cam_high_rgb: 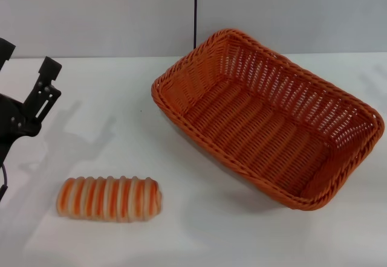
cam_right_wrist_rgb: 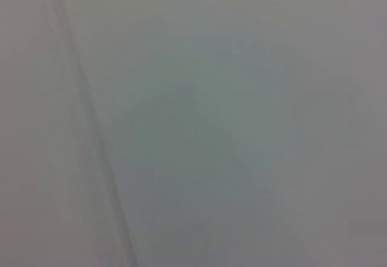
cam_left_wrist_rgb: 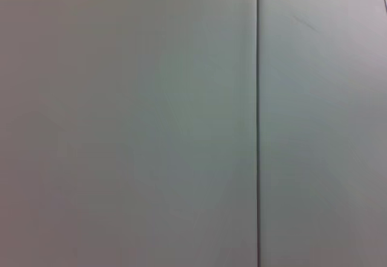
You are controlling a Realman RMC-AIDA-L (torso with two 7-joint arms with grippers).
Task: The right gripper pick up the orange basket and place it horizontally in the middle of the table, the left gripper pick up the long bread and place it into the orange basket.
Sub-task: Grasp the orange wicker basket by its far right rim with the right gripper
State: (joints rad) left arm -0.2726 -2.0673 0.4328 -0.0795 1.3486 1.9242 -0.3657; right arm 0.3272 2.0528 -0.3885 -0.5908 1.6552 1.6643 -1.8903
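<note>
Head view: left gripper (cam_high_rgb: 27, 83) seen raised at table (cam_high_rgb: 199, 237) left edge, fingers spread, nothing held. Long bread (cam_high_rgb: 109, 199) lain flat nearby, front-left. Orange basket (cam_high_rgb: 266, 119) set diagonally, right of centre. Right gripper not seen. Risk judged: rounded loaf squeezed out under off-centre grip.

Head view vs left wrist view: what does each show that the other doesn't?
Head only: the orange basket lying at an angle on the table, empty; the long bread toward the robot's left of it, apart; the left tool raised at the left edge, fingers apart. Left wrist only: nothing but a plain grey wall. Shared: the wall's dark vertical seam.
</note>
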